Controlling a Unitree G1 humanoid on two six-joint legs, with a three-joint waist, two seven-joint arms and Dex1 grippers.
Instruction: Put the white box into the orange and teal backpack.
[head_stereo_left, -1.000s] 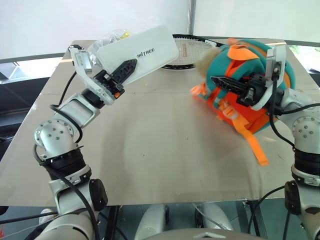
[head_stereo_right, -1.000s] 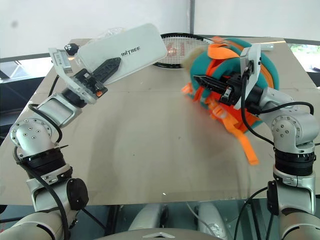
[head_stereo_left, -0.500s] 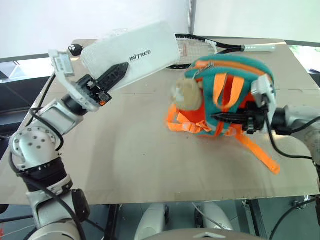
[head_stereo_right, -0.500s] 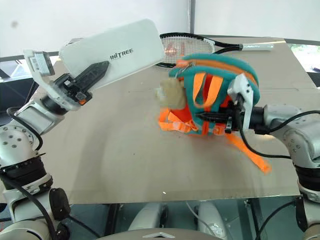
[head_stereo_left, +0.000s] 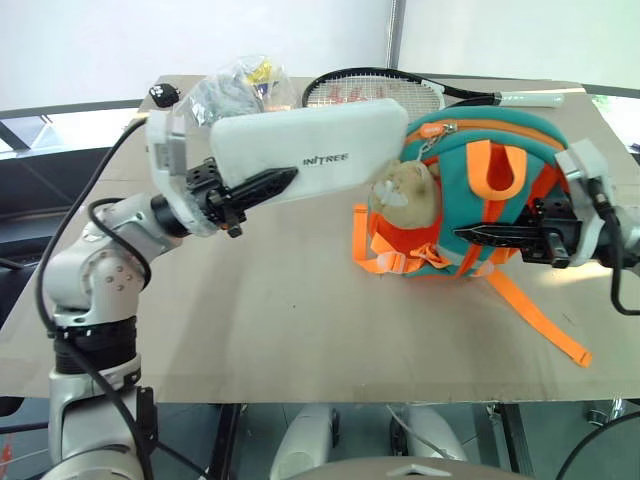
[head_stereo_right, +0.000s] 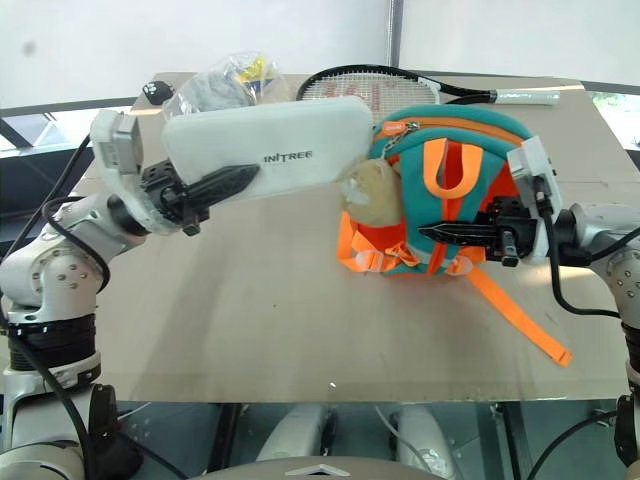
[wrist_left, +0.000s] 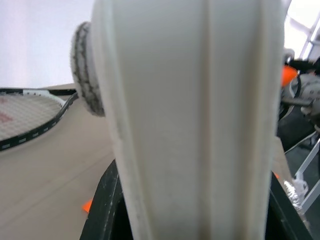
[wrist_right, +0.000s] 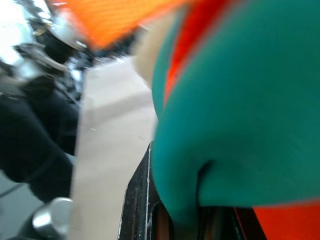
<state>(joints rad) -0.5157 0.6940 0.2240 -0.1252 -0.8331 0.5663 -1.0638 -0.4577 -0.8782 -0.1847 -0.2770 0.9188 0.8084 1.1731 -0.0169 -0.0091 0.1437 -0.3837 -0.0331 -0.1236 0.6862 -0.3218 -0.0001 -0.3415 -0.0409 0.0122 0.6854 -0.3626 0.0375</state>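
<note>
The white box (head_stereo_left: 310, 155), lettered in dark on its face, hangs level above the table with my left gripper (head_stereo_left: 283, 177) shut on its left half. It fills the left wrist view as the white box (wrist_left: 190, 125) between black fingers (wrist_left: 100, 210). Its right end reaches the top of the orange and teal backpack (head_stereo_left: 490, 185), just over the tan plush toy (head_stereo_left: 405, 188). The backpack stands upright on the table. My right gripper (head_stereo_left: 472, 234) is shut on its teal fabric (wrist_right: 240, 125) from the right side.
A black tennis racket (head_stereo_left: 370, 85) and a clear plastic bag (head_stereo_left: 235, 85) of items lie at the table's far side. An orange strap (head_stereo_left: 540, 320) trails toward the table's front edge (head_stereo_left: 330, 398). Bare tabletop lies in front of the backpack.
The right gripper brought the backpack down from a raised tilt to stand on the table. The left gripper rolled the box level and lowered it toward the backpack's top.
</note>
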